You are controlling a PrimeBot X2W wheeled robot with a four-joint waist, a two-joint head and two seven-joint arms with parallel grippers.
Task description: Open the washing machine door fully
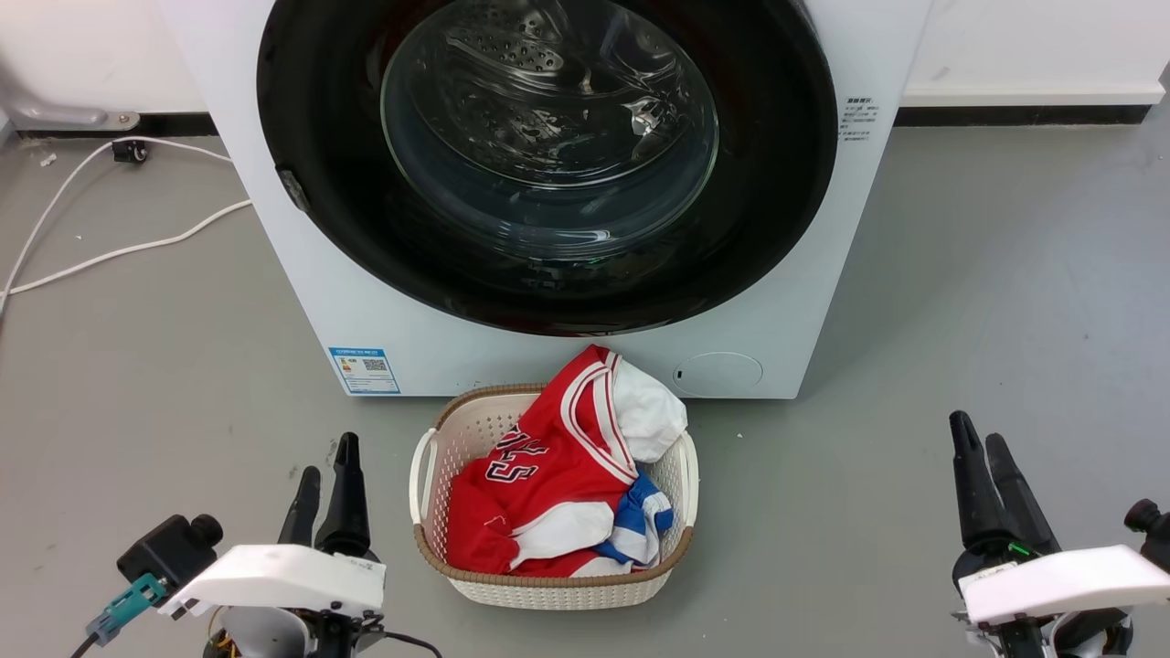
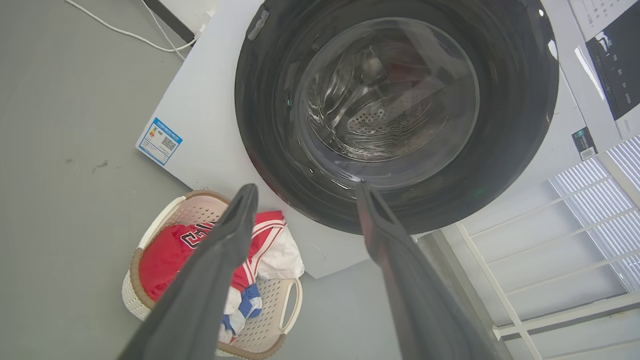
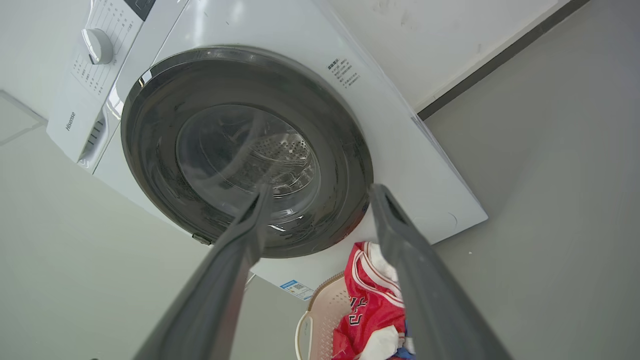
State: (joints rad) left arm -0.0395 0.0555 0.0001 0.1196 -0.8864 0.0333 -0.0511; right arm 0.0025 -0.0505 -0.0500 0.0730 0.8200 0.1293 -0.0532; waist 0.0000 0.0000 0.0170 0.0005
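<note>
The white washing machine (image 1: 274, 210) stands ahead on the grey floor. Its door (image 1: 777, 183), a glossy black disc with a clear glass bowl in the middle, lies flat against the machine's front, closed. The steel drum shows through the glass. Both wrist views look up at the door (image 2: 515, 125) (image 3: 345, 150) from a distance. My left gripper (image 1: 327, 457) is low at the left, open and empty, well short of the machine. My right gripper (image 1: 976, 437) is low at the right, open and empty too.
A white laundry basket (image 1: 430, 457) with a red jersey (image 1: 548, 457) and other clothes sits on the floor right in front of the machine, between my grippers. White cables (image 1: 110, 251) trail across the floor at the left. A wall with a dark skirting runs behind.
</note>
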